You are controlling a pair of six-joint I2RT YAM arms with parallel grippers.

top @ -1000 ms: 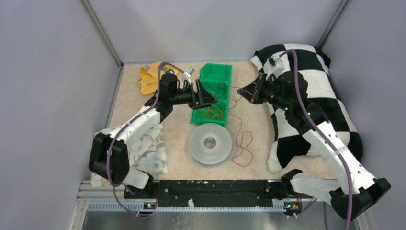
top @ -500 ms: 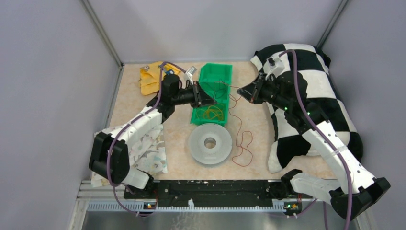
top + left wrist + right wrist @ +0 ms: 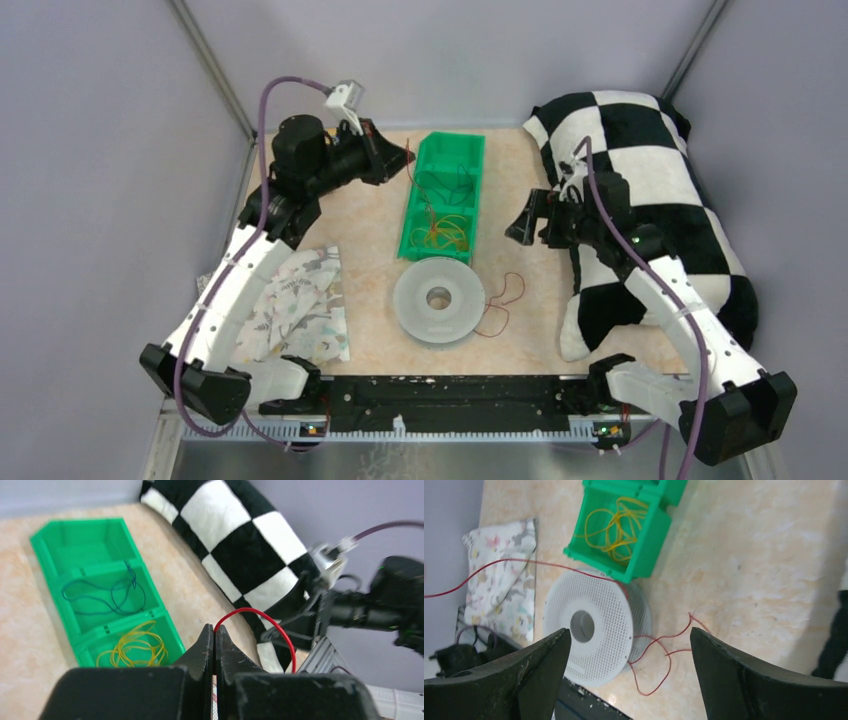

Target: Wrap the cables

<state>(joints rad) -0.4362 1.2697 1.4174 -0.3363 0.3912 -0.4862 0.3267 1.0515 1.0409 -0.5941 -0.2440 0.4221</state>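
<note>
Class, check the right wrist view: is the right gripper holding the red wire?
No: the right gripper stands wide open, with the red wire lying loose beside the spool below.

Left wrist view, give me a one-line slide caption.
Left gripper pinches the red wire above the green bin, checkered pillow behind.

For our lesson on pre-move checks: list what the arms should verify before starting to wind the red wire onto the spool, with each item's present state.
1. Left gripper jaws shut on the red wire: ok.
2. Right gripper jaws open, holding nothing: ok.
3. Wire leads to the grey spool: ok.
4. Loose wire beside the spool free of knots: cannot tell.
5. Wire wound on the spool: not ok.
6. Green bin clear of the spool: not ok.
</note>
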